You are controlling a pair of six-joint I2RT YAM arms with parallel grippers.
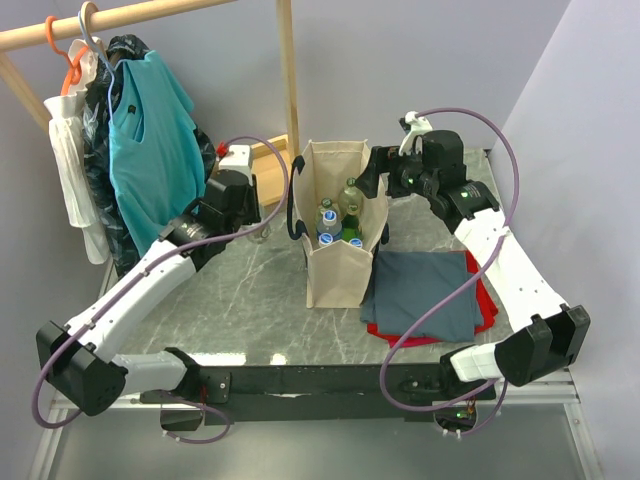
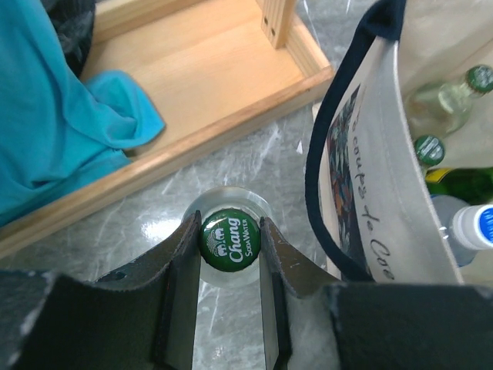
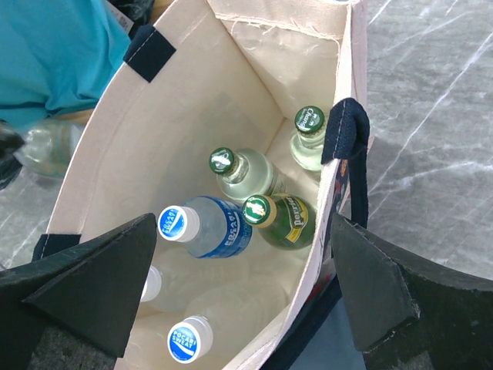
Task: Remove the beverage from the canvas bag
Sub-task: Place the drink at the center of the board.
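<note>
Beverage bottle — cap clamped in left hand, right hand spread over canvas bag — may topple on release.

Bright, even light from above, soft shadows. Bit of white glare on the marble table, wrist-view foregrounds slightly soft.

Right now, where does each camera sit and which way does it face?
Top: above and behind, looking down on the table; left arm, right arm show.
Left wrist: looks down on the left gripper clamping a bottle; bag at right.
Right wrist: looks down into the bag; open right gripper shows.
All share the bag.
</note>
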